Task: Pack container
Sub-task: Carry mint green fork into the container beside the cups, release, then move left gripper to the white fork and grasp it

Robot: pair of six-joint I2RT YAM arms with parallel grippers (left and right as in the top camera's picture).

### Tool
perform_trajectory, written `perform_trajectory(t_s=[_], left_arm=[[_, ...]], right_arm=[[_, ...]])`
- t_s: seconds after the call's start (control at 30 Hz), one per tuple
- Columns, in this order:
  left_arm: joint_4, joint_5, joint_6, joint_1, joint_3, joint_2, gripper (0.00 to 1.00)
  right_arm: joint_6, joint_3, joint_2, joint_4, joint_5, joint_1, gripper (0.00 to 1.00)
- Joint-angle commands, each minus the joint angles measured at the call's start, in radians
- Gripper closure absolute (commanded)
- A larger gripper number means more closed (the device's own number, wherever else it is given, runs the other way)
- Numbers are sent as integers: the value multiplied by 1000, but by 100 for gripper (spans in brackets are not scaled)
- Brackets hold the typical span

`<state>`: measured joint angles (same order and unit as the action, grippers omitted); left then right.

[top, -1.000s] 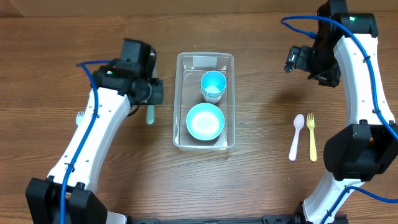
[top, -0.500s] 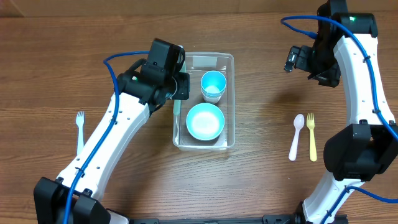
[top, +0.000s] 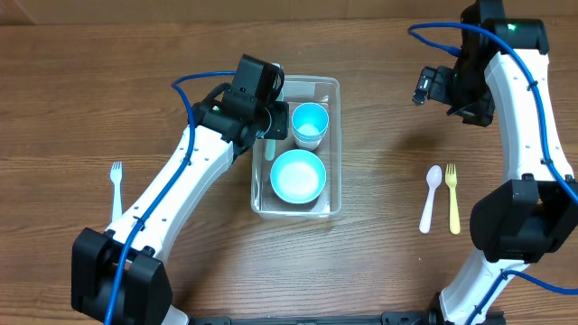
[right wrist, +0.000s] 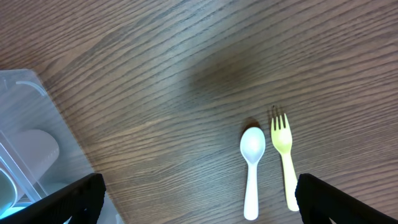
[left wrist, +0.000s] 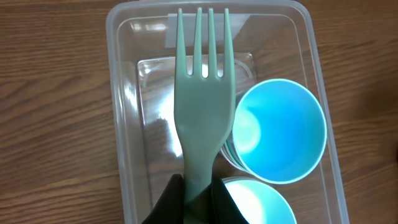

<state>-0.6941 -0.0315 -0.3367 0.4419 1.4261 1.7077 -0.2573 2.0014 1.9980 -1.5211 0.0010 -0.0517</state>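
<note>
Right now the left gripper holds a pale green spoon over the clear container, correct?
Not quite: it is a fork, not a spoon. The left wrist view shows four tines on the pale green fork, held by the left gripper over the clear container.

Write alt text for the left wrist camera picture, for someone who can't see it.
The left gripper holds a pale green fork by its handle, tines pointing away, over the clear container. Inside are a teal cup and, partly cut off, a teal bowl.

Glossy clear plastic container, matt green plastic fork, wood-grain table
</note>
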Motion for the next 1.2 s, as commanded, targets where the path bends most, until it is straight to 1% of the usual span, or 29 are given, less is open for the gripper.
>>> perform_trajectory(t_s=[0.0,0.03,0.07,0.1,0.2,0.33,0.43,0.53,0.63,0.8,0.9,1.07,1.17], left_arm=[[5,40,0,2,19,14,42],[5,42,0,0,19,13,28],[1,42,0,-5,22,13,23],[-16,42,0,-16,36,12,21],[-95,42,0,-60,102,11,22],[-311,43,0,-177,224,-11,26],[-441,66,0,-275,228,-50,27],[-572,116,0,-382,226,-61,26],[-638,120,23,-475,192,-61,24],[-623,116,65,-613,65,-61,23],[-587,66,87,-682,-16,-61,23],[-479,68,105,-825,-166,-61,23],[-430,72,185,-890,-208,-61,22]], right_arm=[[2,23,-40,2,8,1,0],[2,23,-40,2,8,1,0],[2,23,-40,2,8,1,0],[2,23,-40,2,8,1,0],[2,23,-40,2,8,1,0],[2,23,-40,2,8,1,0],[2,23,-40,2,8,1,0],[2,23,-40,2,8,1,0],[2,23,-40,2,8,1,0],[2,23,-40,2,8,1,0],[2,23,-40,2,8,1,0],[2,23,-40,2,8,1,0],[2,23,-40,2,8,1,0]])
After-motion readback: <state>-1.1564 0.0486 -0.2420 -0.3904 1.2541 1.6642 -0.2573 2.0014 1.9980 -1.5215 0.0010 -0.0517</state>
